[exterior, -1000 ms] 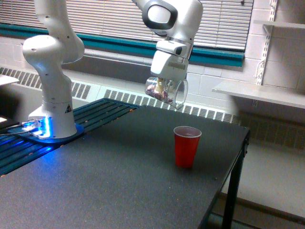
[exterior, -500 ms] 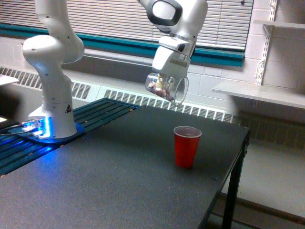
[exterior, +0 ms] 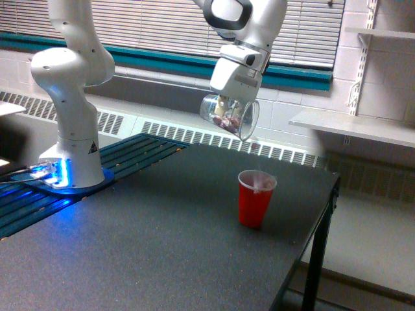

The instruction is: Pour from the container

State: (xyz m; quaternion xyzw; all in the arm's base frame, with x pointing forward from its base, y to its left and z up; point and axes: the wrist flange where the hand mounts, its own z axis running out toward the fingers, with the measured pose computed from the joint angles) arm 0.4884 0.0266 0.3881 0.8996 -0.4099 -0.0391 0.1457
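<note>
- The gripper, its fingers pinching the clear container, tips it on its side.
- Container's mouth hangs above the red cup on the dark worktop.

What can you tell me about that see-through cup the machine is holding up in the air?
The clear container looks like thin transparent plastic, about the size of the red cup. The gripper holds it in the air, tipped nearly on its side, with its open mouth facing the exterior view's right and slightly down. Small brownish-pink bits lie inside, near the lower wall. It hangs above the dark table, up and to the exterior view's left of the red cup, and touches nothing but the gripper.
</note>
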